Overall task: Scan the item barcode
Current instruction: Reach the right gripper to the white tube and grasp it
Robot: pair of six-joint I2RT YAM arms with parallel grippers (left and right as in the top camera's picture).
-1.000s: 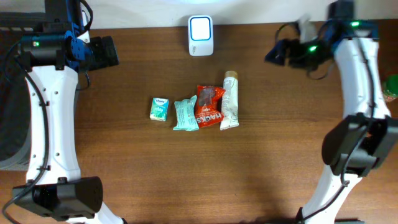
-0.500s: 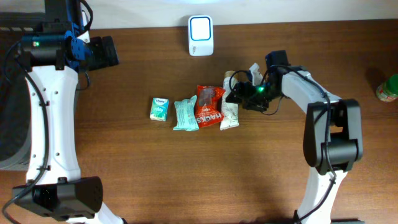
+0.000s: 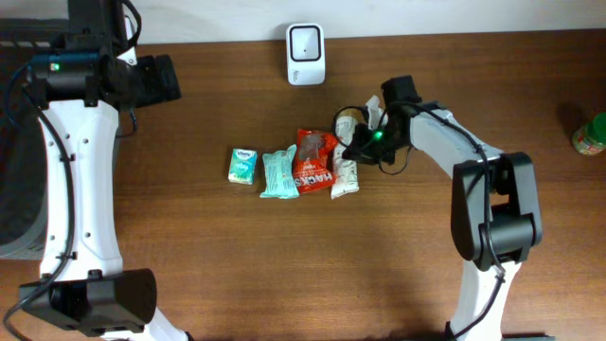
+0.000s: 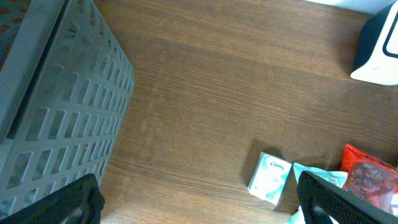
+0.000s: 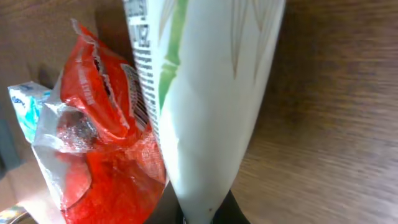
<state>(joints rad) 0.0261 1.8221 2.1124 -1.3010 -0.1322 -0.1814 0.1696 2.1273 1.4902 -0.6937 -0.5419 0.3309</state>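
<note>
Four items lie in a row on the table [image 3: 398, 275], in front of the scanner [image 3: 305, 54] on the robot's side: small tissue pack [image 3: 243, 165], teal pack [image 3: 279, 174], red bag [image 3: 315, 161], white tube [image 3: 344, 175].

White tube: out from the scanner, just off to its right, with its long side touching the red bag. I cannot tell whether it rests on the wood or is raised.

Right gripper [image 3: 352, 144]: down on the tube near its middle. Jaws closed, pinching the tube. In the right wrist view the tube [image 5: 205, 93] tapers down into the gripper [image 5: 202, 214]. Dark printed bars run along the tube edge beside the red bag [image 5: 106, 162].

Left gripper [image 3: 161, 79]: well apart from the scanner, far out on its left at about the same depth. In the left wrist view its jaws [image 4: 199, 205] stand wide apart with nothing between them, above bare wood beside a grey basket [image 4: 56, 106].

Green bottle [image 3: 592, 133]: far right of the scanner, at the frame edge.
</note>
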